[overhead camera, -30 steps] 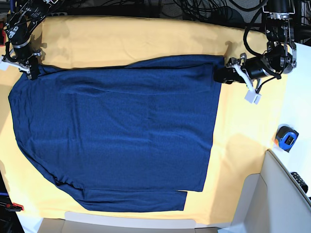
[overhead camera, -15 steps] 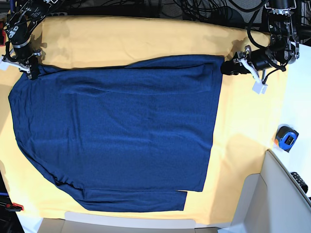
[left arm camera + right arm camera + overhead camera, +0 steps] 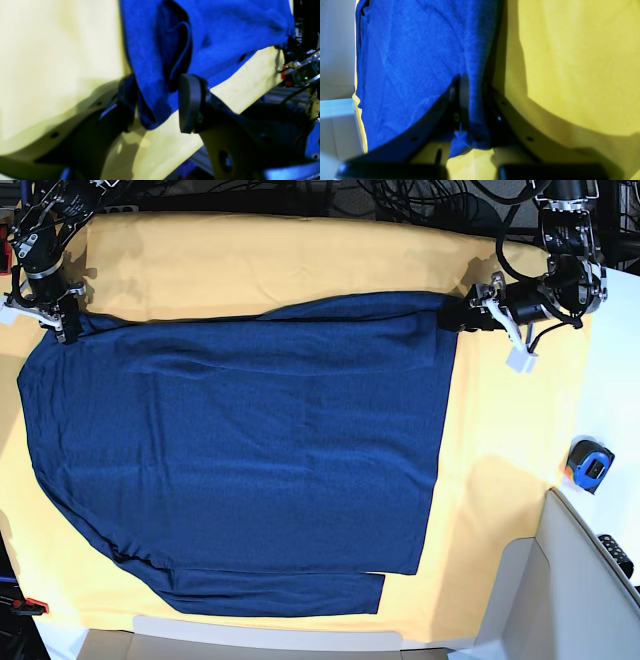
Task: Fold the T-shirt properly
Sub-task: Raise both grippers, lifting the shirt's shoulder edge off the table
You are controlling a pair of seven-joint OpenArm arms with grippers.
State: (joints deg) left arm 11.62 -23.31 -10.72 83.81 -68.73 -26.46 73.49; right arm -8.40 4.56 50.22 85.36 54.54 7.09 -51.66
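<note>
1. The shirt (image 3: 240,450) is spread flat over the yellow cloth (image 3: 300,260), its body toward the cloth's near edge and its two far corners under the grippers.
2. A change is seen at the left gripper (image 3: 157,100): its jaws, narrower a second ago, are now apart, with the shirt's corner hanging loosely between them (touching one pad at most).
3. This is judged a release, or a re-grip, of that corner.
4. The right gripper (image 3: 472,105) is unchanged, clamped on the other far corner.
5. The sleeves are hidden under folds; in the base view the jaws are too small to be read.
</note>
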